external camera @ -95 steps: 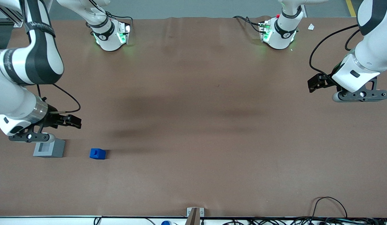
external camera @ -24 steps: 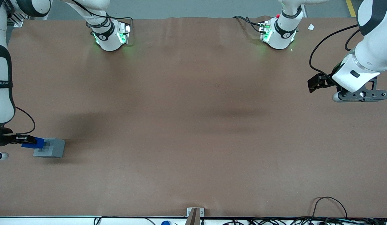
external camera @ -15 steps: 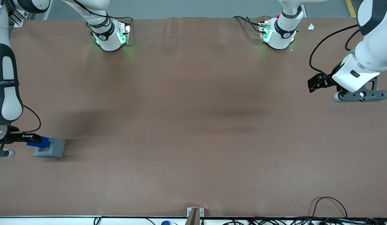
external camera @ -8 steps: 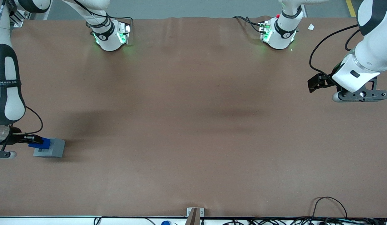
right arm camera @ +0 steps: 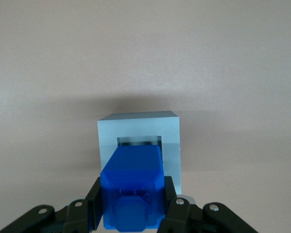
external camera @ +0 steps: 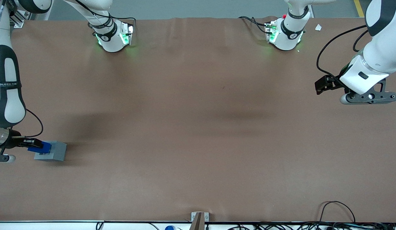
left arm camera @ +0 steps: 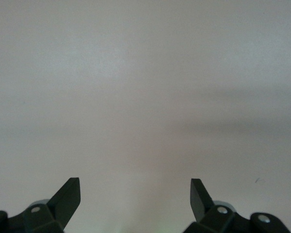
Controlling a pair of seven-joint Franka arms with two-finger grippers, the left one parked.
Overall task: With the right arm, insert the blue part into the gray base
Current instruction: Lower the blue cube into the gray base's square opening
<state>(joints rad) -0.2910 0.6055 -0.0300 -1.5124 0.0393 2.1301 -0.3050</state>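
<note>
One pincer [external camera: 36, 145] around blue part [right arm camera: 132, 187].

One blue part [external camera: 40, 147] is in view, clamped between the jaws of the one working gripper [external camera: 29, 142], which hangs at the working arm's end of the surface [external camera: 198, 127], over the base. One gray base [external camera: 55, 152] stands there, with one dark recess [right arm camera: 139, 141] in its top. One right arm [external camera: 5, 95] carries that gripper. One brown surface bears the base.
</note>
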